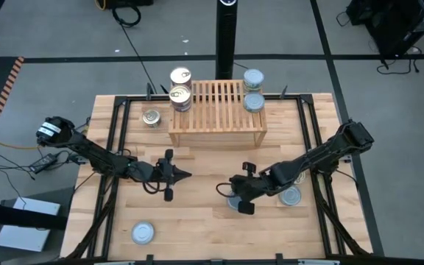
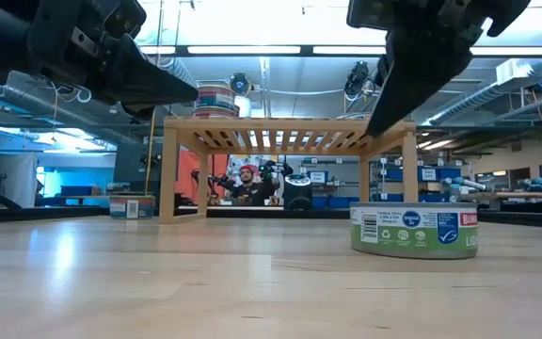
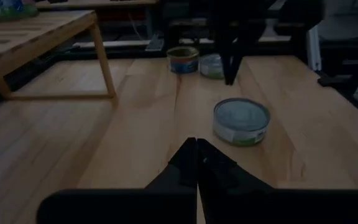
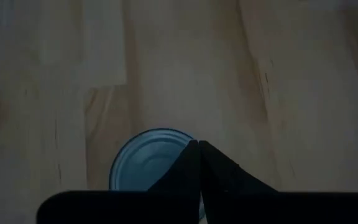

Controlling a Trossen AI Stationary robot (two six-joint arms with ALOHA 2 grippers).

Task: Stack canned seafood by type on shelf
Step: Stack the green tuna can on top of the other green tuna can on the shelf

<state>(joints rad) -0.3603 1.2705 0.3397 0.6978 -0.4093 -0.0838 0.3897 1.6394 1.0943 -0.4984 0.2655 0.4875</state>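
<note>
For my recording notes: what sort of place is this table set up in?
Most likely a robotics lab or workshop. The low view shows exposed ceiling ducts and strip lights, cluttered workbenches and a seated person behind the low light-wood slatted shelf; cables trail across the grey floor.

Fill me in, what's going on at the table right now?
Neither arm holds anything. The right gripper, shut, hangs just over a blue-lidded tin on the table in front of the shelf; the left gripper, also shut, waits mid-table. Two gold-lidded tins show one behind the other at one end of the shelf, two blue-lidded ones at the other. More tins lie loose on the table.
</note>
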